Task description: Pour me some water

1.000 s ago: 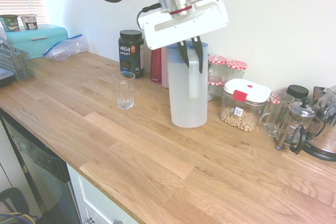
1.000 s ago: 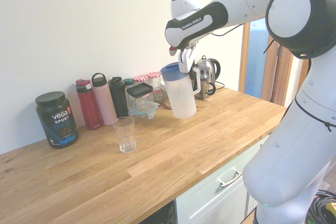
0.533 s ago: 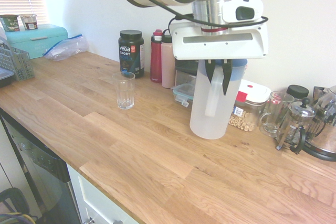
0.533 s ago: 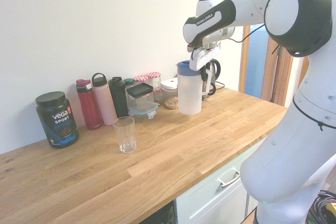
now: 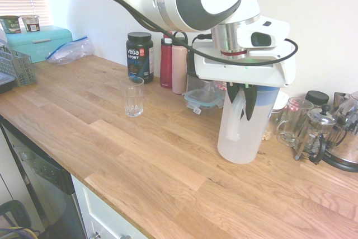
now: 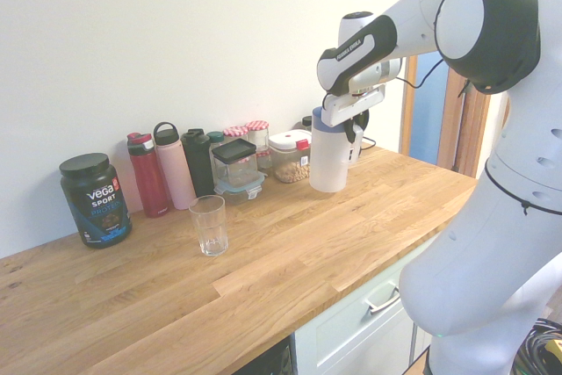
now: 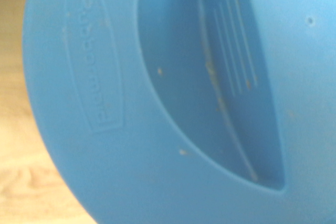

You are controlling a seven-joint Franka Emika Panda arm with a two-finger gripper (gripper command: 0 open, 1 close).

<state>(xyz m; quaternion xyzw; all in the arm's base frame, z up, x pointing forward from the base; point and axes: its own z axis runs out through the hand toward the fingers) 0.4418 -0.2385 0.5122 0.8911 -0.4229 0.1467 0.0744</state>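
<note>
Black-fingered pincer [image 5: 242,96] of the white arm is clamped on the handle [image 5: 236,117] of a frosted-white jug [image 5: 240,130], fingers pinching it from both sides just under the blue lid [image 7: 157,103]. Jug hangs upright & appears to be just clear of the wooden surface [image 5: 140,155], near the back wall; water level can't be made out through the frosted wall. Wrist view is filled w/ the lid's top, raised lettering blurred. Right behind the jug in the first exterior view: a clear mug [image 5: 291,120], a French press [image 5: 314,132] w/ black knob & a kettle [image 5: 347,138] at the frame's edge. On the jug's other side sit a glass container w/ dark lid [image 5: 202,94], a pink bottle [image 5: 179,65], a red bottle [image 5: 166,62] & a black tub [image 5: 140,56] marked "Vega Sport". Empty drinking glass [image 5: 133,96] stands alone in front of that row, well apart from the jug. At the far end of the surface: a teal bread box [image 5: 39,42] & a plastic bag [image 5: 70,50].
</note>
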